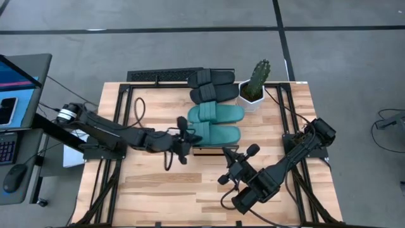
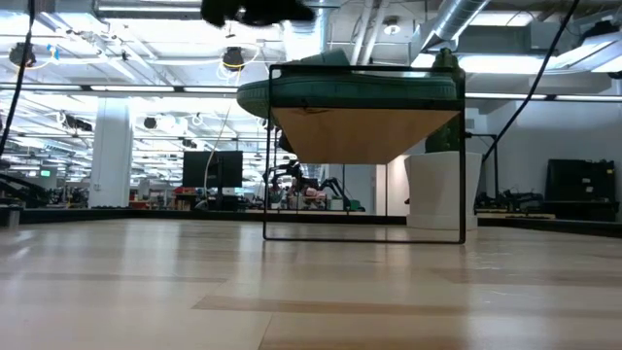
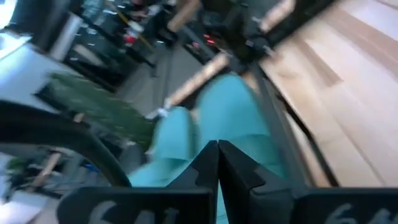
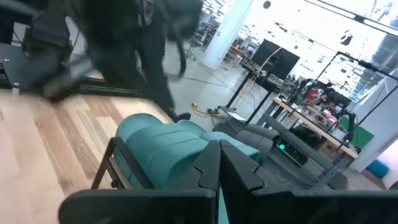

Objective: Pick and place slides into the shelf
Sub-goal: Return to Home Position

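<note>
Four slides lie side by side on the shelf point(image 2: 364, 136), a narrow wood plank on a black frame. The two black ones point(image 1: 209, 85) are on the far side and the two teal ones point(image 1: 216, 123) on the near side. My left gripper point(image 1: 185, 133) is shut at the left end of the nearer teal slide point(image 1: 218, 135). In the left wrist view its fingertips point(image 3: 217, 146) point at the teal slides point(image 3: 230, 118). My right gripper point(image 1: 229, 155) is shut and hovers just in front of the shelf's near edge, looking at a teal slide point(image 4: 165, 146). My left gripper has its shut fingers at the nearer teal slide's left end point(image 1: 192, 134). I cannot tell whether they touch it.
A cactus in a white pot point(image 1: 254, 92) stands right of the shelf, by the black slides. Black frame rails point(image 1: 123, 120) run along the table's left and right sides. Bare wooden tabletop point(image 1: 171, 190) lies in front of the shelf.
</note>
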